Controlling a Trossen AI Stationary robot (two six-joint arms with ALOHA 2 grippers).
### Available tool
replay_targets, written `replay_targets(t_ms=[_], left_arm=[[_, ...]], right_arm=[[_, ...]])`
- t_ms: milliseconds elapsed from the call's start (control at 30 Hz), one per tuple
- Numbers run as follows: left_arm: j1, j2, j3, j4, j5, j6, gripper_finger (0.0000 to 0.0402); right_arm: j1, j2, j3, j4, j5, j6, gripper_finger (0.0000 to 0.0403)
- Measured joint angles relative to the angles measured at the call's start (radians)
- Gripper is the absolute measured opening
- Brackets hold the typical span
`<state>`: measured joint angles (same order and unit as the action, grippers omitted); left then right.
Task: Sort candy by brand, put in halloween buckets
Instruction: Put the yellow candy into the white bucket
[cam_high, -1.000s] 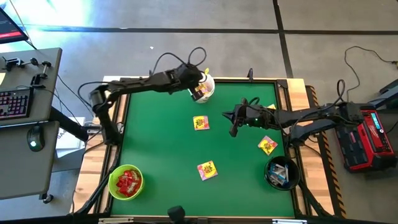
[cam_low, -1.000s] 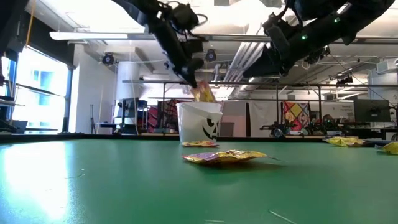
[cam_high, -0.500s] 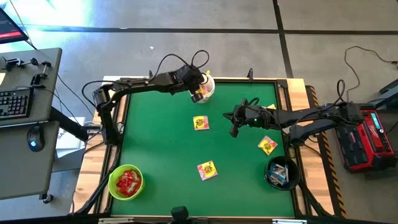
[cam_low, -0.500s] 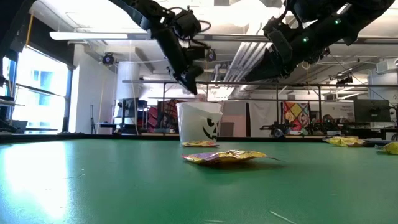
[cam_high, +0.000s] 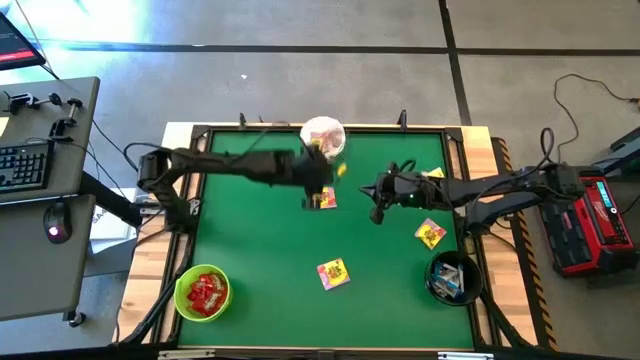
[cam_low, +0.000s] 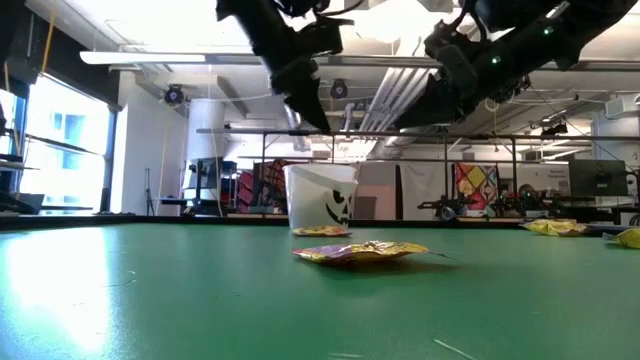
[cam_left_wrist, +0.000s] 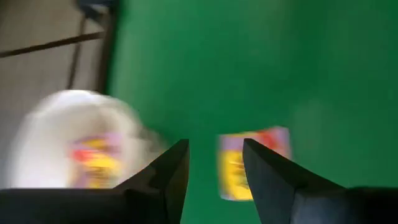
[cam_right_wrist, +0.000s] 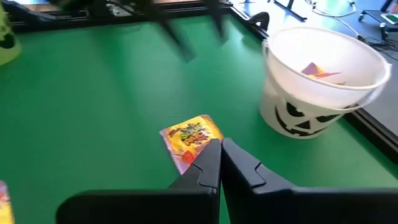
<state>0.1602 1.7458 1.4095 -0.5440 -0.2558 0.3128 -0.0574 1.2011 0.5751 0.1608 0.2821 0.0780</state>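
My left gripper (cam_high: 319, 186) hangs open above the table, between the white bucket (cam_high: 322, 136) at the far edge and a yellow candy packet (cam_high: 324, 200) lying flat on the green mat. In the left wrist view the packet (cam_left_wrist: 252, 165) shows just past the open fingers (cam_left_wrist: 214, 144), and the bucket (cam_left_wrist: 68, 149) holds a yellow packet. My right gripper (cam_high: 377, 197) hovers shut to the right of that packet, which also shows in the right wrist view (cam_right_wrist: 189, 137).
Other yellow packets lie at the mat's middle (cam_high: 333, 273), right (cam_high: 431, 234) and far right (cam_high: 435, 173). A lime green bucket (cam_high: 203, 293) with red packets stands at the near left. A black bucket (cam_high: 453, 278) with white-and-blue bars stands at the near right.
My left gripper held a yellow packet over the white bucket and has let it go; the packet no longer hangs from the fingers. The gripper has then swung toward the table's near edge, coming near the yellow packet closest to the white bucket.
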Motion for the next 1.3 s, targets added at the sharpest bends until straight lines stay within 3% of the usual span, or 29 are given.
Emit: replay_targets(t_ms=[167, 333, 600, 900, 1133, 1300], left_arm=[[-0.108, 0.010, -0.094, 0.027, -0.027, -0.080, 0.0145], [-0.150, 0.010, -0.164, 0.029, -0.044, -0.197, 0.0145], [-0.105, 0.090, -0.201, 0.085, 0.032, -0.260, 0.0171], [-0.039, 0.168, -0.201, 0.098, 0.039, -0.316, 0.0210], [-0.027, 0.235, -0.195, 0.120, 0.046, -0.313, 0.0202], [-0.030, 0.250, -0.196, 0.178, 0.061, -0.304, 0.0164]], right_arm=[[0.046, 0.000, 0.000, 0.005, 0.015, 0.011, 0.0000], [0.093, 0.000, 0.000, 0.026, 0.056, 0.001, 0.0000], [0.132, 0.000, 0.000, 0.046, 0.063, 0.018, 0.0000], [0.145, 0.000, 0.000, 0.047, 0.084, -0.007, 0.0000], [0.145, 0.000, 0.000, 0.041, 0.096, -0.007, 0.0000], [0.145, 0.000, 0.000, 0.039, 0.096, -0.007, 0.0000]])
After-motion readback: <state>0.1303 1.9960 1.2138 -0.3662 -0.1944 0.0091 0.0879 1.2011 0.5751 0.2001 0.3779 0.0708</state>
